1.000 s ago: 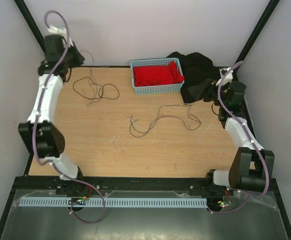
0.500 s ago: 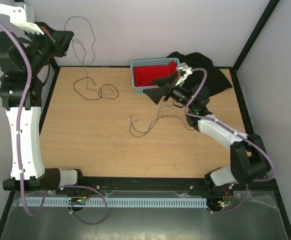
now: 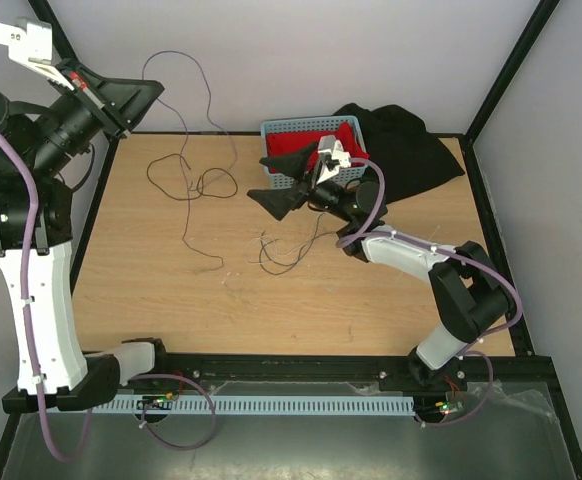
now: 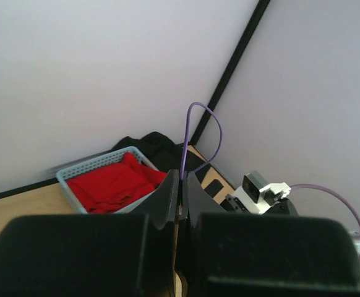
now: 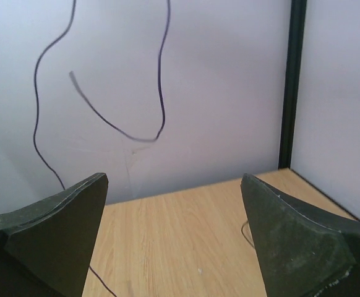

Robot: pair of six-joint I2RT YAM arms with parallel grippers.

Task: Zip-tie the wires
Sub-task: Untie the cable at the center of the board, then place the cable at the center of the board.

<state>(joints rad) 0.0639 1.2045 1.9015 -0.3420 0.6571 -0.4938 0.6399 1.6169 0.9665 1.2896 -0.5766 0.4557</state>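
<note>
Wooden surface (image 3: 271,310) carries everything. Left arm is reared up high at the far-left corner, right arm is stretched well above the surface toward the middle. Black cloth (image 3: 411,150) is heaped at the far right, touching a light-blue basket (image 3: 354,176) that holds a red cloth (image 3: 301,150). Left gripper (image 3: 154,90) jaws are pinched shut on one strand (image 4: 188,124). In the top view that strand arcs up in front of the back wall, then drops to the surface left of centre. Right gripper (image 3: 269,180) jaws are spread wide with nothing in them, just in front of the basket and pointing left. Its wrist view shows the raised strand hanging ahead of it, clear of both fingers. The other wires (image 3: 281,262) lie in loose loops on the surface: one cluster at far left under the raised strand, one near the middle below the right gripper.
</note>
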